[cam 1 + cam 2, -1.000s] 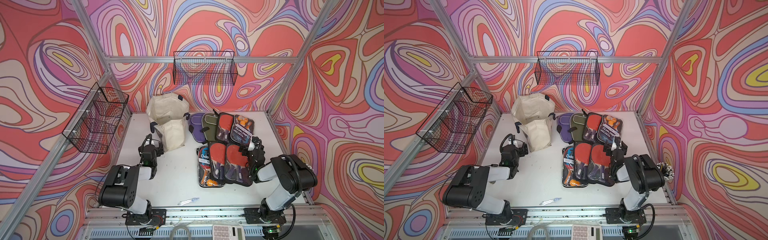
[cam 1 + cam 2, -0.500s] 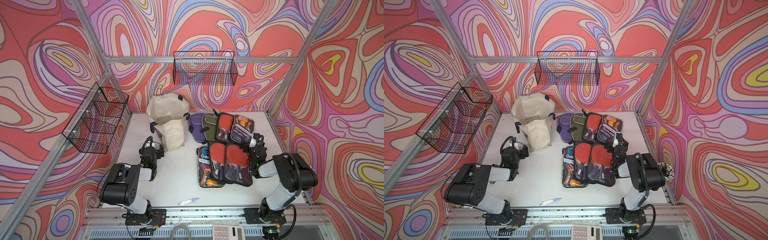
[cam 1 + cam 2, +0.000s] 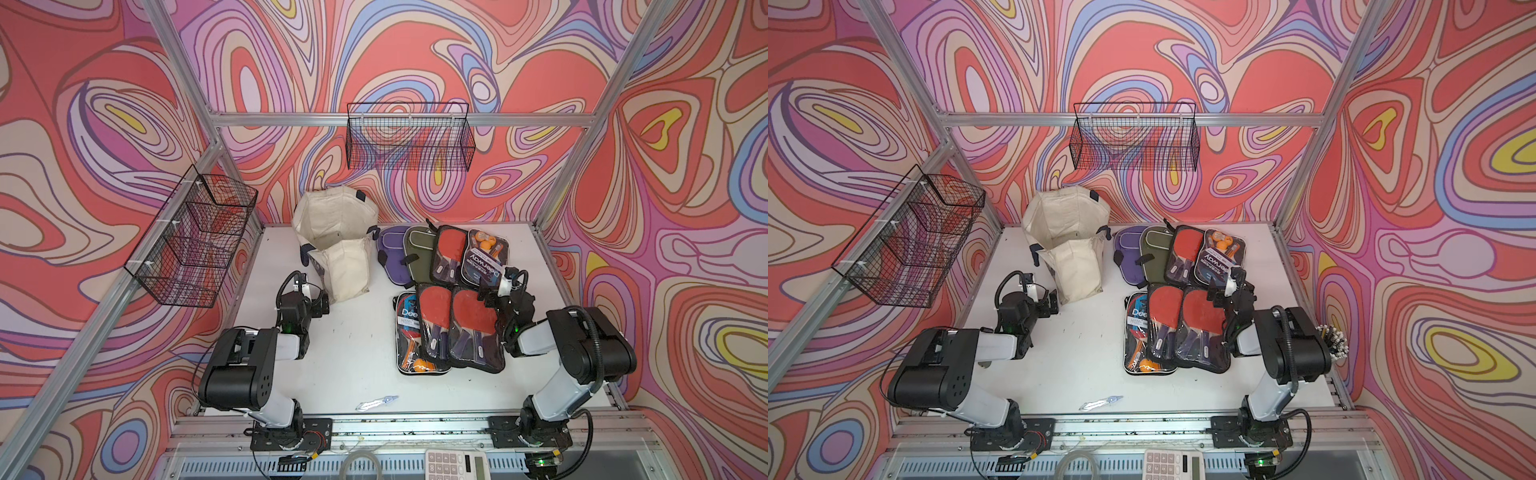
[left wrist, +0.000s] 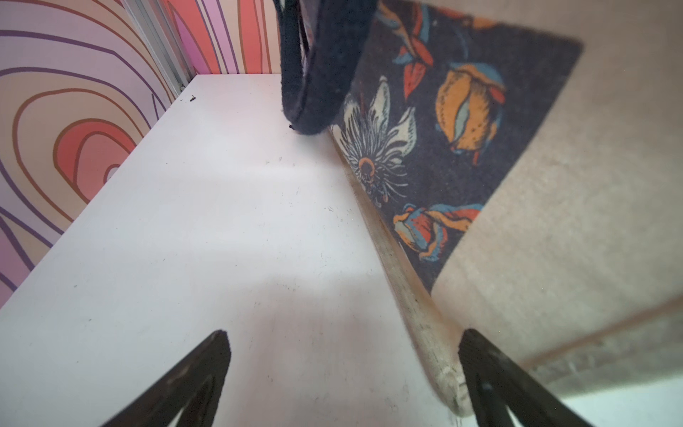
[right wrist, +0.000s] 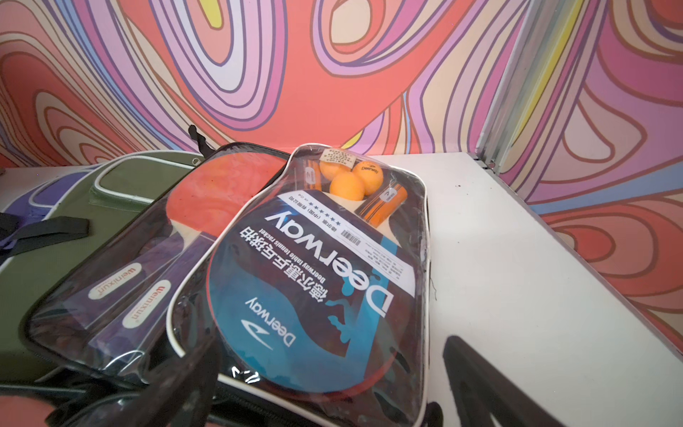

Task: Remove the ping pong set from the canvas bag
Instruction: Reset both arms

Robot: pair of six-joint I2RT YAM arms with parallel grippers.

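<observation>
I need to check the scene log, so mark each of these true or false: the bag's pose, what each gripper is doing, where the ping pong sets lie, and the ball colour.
1. The canvas bag stands upright with its mouth open. True.
2. The left gripper is shut on the bag's handle. False: it is open beside the bag's lower corner and holds nothing.
3. Packaged ping pong sets lie on the table, outside the bag. True.
4. The right gripper is clamped on a set. False: it is open by the sets and grips nothing.
5. The Deerway pack holds white balls. False: the balls are orange.
</observation>
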